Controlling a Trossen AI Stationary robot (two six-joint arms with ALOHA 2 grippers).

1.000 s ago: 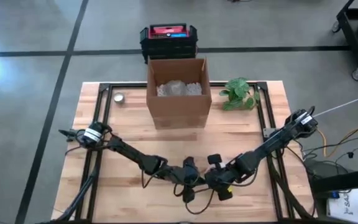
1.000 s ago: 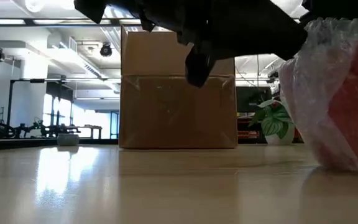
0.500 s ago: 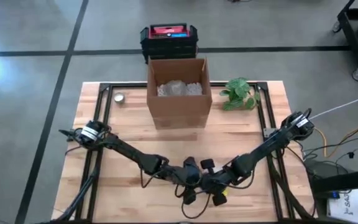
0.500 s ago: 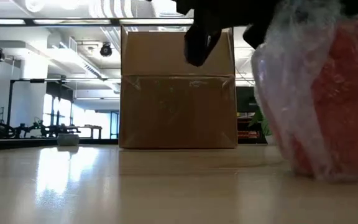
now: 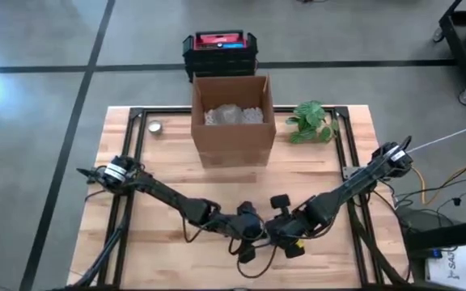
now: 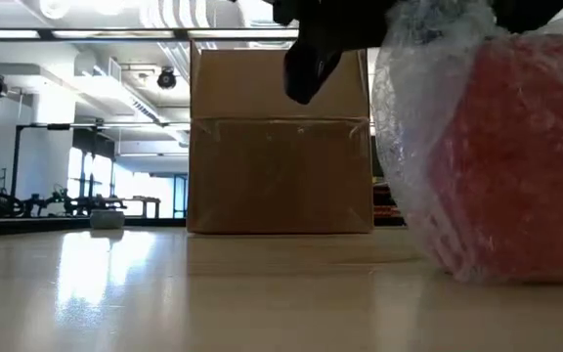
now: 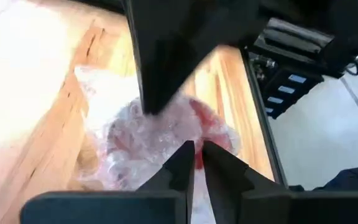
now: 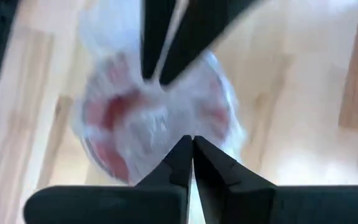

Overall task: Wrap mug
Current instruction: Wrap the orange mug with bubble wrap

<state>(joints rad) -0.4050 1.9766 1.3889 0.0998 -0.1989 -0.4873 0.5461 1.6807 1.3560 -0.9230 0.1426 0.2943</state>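
The red mug is covered in clear bubble wrap and stands near the table's near edge, its bottom on the wood. In the high view both grippers hide it. My left gripper and my right gripper meet above it, both pointing down. In the left wrist view the wrapped mug lies just beyond my left gripper. The right wrist view has the wrapped mug under my right gripper. Both are shut on the wrap. My left gripper pinches bubble wrap on the upper side of the mug between its two fingertips, coming from above and slanting from the table's left. One layer or several, I cannot tell. The mug's bottom stays on the table. My right gripper pinches the bubble wrap on top of the mug between its shut fingertips, coming down from above on the table's right side. The wrap is gathered upward at the top. The mug rests on the table below.
An open cardboard box with white filling stands at the far middle. A green plant is to its right and a small round tin to its left. Bare wood lies between the box and the grippers.
The wrapped mug has slid toward the table's left and nearer the near edge, staying on the wood. My right gripper swung toward the left and near edge with it, then came back a little.
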